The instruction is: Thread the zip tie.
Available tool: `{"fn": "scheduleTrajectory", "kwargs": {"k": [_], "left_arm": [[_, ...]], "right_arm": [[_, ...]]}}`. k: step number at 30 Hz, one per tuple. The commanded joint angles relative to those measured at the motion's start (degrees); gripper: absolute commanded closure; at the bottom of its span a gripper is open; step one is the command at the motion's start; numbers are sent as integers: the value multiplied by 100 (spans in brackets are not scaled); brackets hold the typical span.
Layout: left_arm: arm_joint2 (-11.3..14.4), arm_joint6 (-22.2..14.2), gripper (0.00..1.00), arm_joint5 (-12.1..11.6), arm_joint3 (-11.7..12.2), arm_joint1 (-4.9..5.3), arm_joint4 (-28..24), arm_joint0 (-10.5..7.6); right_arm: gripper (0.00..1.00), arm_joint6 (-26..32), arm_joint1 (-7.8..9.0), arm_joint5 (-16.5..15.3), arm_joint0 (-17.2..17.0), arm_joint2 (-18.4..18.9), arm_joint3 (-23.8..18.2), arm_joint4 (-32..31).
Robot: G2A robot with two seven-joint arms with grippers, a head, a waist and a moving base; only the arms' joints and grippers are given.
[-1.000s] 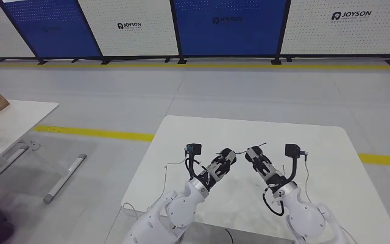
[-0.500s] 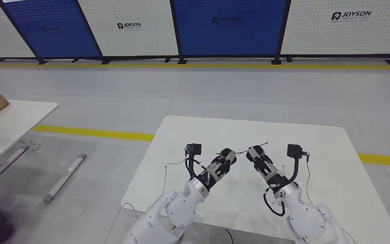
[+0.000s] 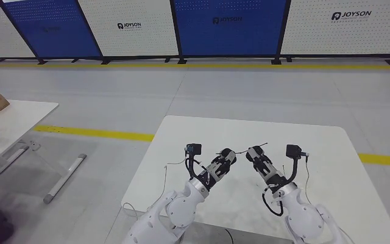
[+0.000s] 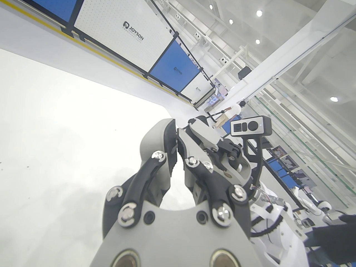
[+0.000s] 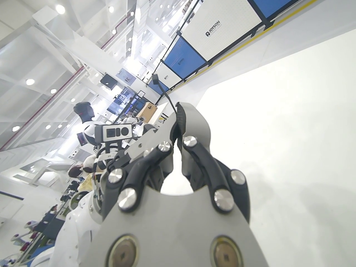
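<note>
Starting at the far left of the top cam: a 2nd white table (image 3: 24,116) is poking in at the edge, w/ a grey bar (image 3: 64,179) lying on the floor beside it, well apart from the action.

Moving right, the left tool (image 3: 230,154) is hovering over the middle of the main white table (image 3: 201,131), pointing up and to the right. Its fingers (image 4: 155,137) are pressing together. From the top cam the thin black zip tie (image 3: 256,147) is running right out of its tip, so it's pinching one end afaict. The left wrist cam isn't showing the strap btw the pads clearly enough to tell.

The tie is being held up off the table, bridging the little gap btw the two tools and then sticking out past the right one.

Next over, the right tool (image 3: 248,156) is sitting just beside the left one, tips nearly meeting, pointing up and to the left. It's clamping the strap: on the right wrist cam the black strap is coming out from btw the closed fingers (image 5: 194,123), and the tie's square head (image 5: 155,78) is poking out beyond the tip, free in the air.

Far right, a yellow floor line (image 3: 375,158) is running off past the table edge.
</note>
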Motion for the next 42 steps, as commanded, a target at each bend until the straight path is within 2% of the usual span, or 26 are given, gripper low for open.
{"fn": "scheduleTrajectory", "kwargs": {"k": [1, 42], "left_arm": [[0, 0, 100, 0, 0, 0, 0, 0], [0, 0, 100, 0, 0, 0, 0, 0]], "right_arm": [[100, 9, -10, 13, 15, -19, 13, -7], [100, 122, -89, 55, -62, 148, -103, -249]]}}
